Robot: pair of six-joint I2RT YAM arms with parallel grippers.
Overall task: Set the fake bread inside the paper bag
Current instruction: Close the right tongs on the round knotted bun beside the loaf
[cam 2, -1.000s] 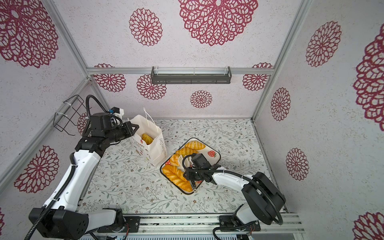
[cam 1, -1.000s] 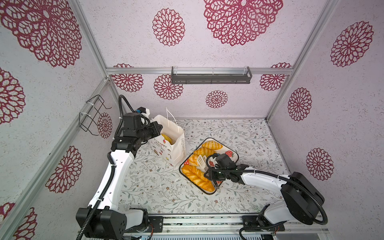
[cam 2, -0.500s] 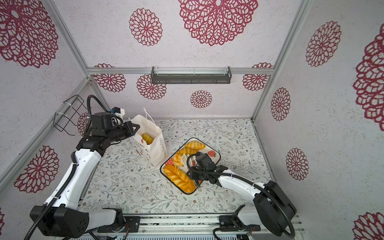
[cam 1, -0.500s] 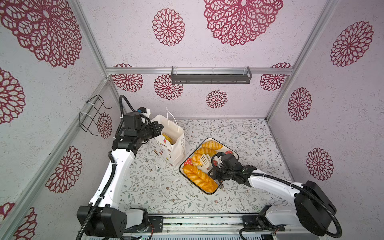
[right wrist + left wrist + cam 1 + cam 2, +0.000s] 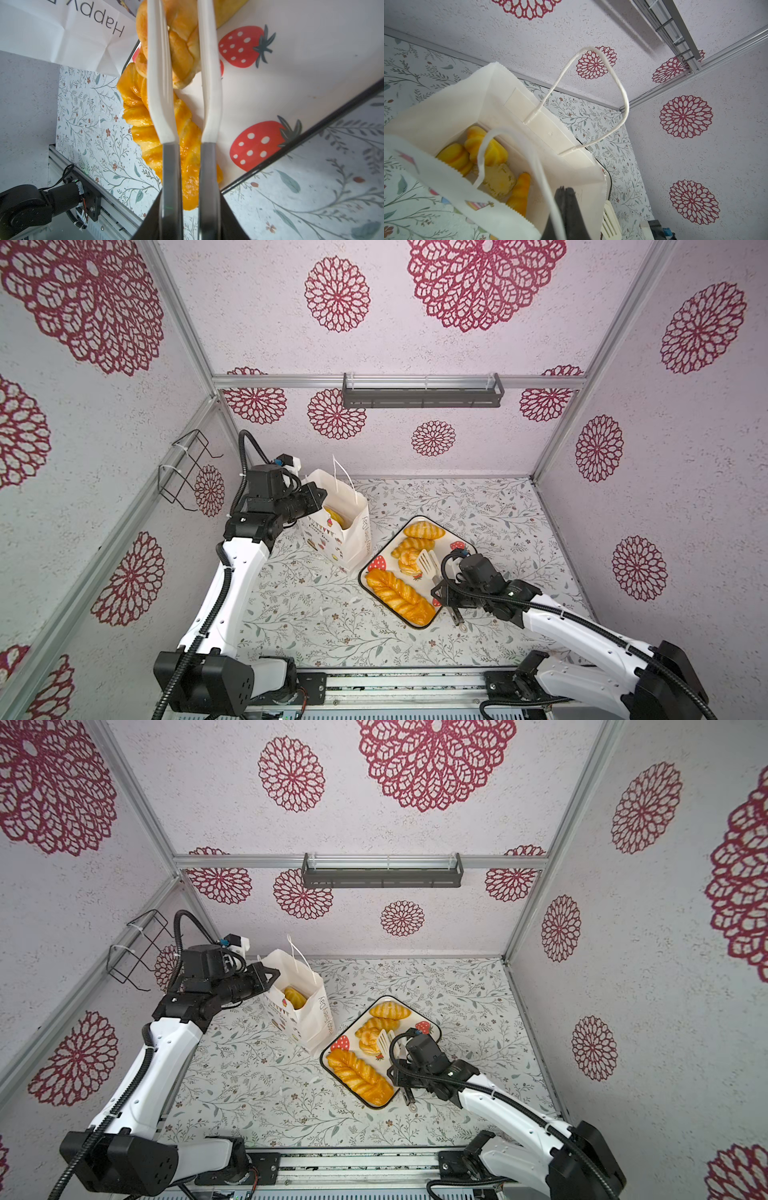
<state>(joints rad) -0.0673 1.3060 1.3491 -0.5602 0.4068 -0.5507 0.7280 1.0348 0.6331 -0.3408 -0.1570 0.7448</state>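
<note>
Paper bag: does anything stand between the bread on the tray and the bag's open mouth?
Nothing visible does. The paper bag stands upright beside the tray, mouth open. Only its cord handles rise at the rim, and the left gripper sits shut on the side away from the tray.

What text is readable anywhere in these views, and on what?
"Happy": grey lettering on the side of the paper bag, upside down in the right wrist view; the next word is cut off.
Same lettering in both top views: too small to read.
Faint marks through the bag wall in the left wrist view: unreadable.
Tray and tongs: no text.
</note>
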